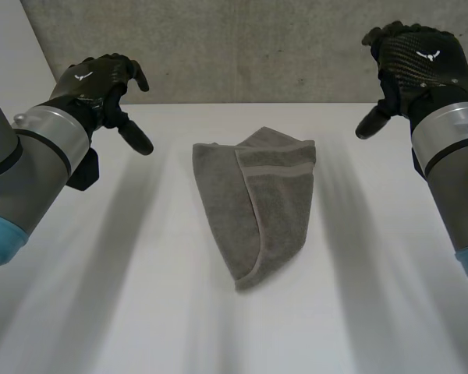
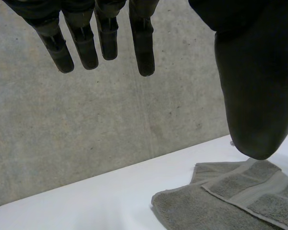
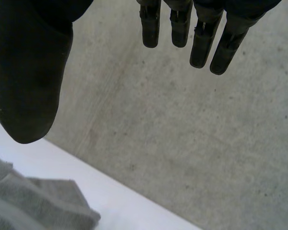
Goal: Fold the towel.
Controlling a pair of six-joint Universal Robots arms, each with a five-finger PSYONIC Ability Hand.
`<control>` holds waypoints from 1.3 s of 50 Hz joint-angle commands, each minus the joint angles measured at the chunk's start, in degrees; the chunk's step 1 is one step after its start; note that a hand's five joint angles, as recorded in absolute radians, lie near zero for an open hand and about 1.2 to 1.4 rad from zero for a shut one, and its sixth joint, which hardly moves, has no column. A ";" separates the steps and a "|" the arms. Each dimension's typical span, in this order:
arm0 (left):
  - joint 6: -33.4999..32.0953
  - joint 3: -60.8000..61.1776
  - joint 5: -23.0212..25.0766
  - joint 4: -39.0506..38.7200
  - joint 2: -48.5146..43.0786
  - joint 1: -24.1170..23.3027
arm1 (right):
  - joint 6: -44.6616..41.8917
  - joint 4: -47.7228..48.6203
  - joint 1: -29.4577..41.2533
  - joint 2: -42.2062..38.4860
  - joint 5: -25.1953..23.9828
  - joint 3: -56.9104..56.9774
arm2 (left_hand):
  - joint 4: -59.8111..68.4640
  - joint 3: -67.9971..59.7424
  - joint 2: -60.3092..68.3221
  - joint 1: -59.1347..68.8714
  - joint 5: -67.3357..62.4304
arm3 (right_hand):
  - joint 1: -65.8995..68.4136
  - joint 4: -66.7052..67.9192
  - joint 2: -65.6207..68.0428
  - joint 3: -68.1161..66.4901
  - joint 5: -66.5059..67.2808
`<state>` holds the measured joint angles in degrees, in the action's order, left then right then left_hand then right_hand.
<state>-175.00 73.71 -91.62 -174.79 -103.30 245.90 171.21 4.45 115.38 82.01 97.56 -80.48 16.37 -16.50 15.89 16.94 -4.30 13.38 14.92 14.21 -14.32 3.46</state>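
Left hand (image 1: 101, 82): raised over the far left of the table (image 1: 125, 296). Fingers (image 2: 105, 38) straight and spread wide from the thumb, holding nothing. The towel (image 1: 253, 202) lies to its right, well apart. In the left wrist view, the towel's far corner sits just past the thumb tip, not touching.

Towel: grey, folded, flat on the table between the two hands. Wide end toward the wall (image 1: 242, 47), tapering to a rounded end toward the robot. A banded layer lies on top along its right side.

Right hand (image 1: 413, 58): raised at far right. Fingers (image 3: 201, 43) straight, thumb held wide, empty. Towel to its left, well apart.

White table surface lies between each hand and the towel. Grey concrete wall behind the table's far edge.
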 commanded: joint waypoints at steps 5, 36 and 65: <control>0.10 0.55 -0.14 0.06 2.14 -0.24 | 0.70 -10.15 -3.32 -0.80 -6.59 4.89 | -4.13 4.27 -3.66 -4.70 2.07 | -3.38 -4.92 -4.21 4.32 -3.46; -0.07 1.08 0.04 0.06 3.02 -0.94 | 0.17 -12.89 -5.17 -1.85 -7.91 5.42 | -4.13 4.27 -3.66 -4.70 2.07 | -3.38 -4.92 -4.21 4.32 -3.46; -0.69 0.99 5.75 6.66 -14.99 -15.35 | -29.97 -11.75 -1.66 -20.56 -25.49 0.15 | 1.91 -1.78 2.39 1.34 -3.98 | -3.38 -4.92 -4.21 4.32 -3.46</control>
<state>-175.76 74.92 -85.47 -169.32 -112.50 233.44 141.54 -9.92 112.93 66.55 71.95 -79.81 16.37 -16.54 15.95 16.98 -5.28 13.34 14.92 14.21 -14.04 3.46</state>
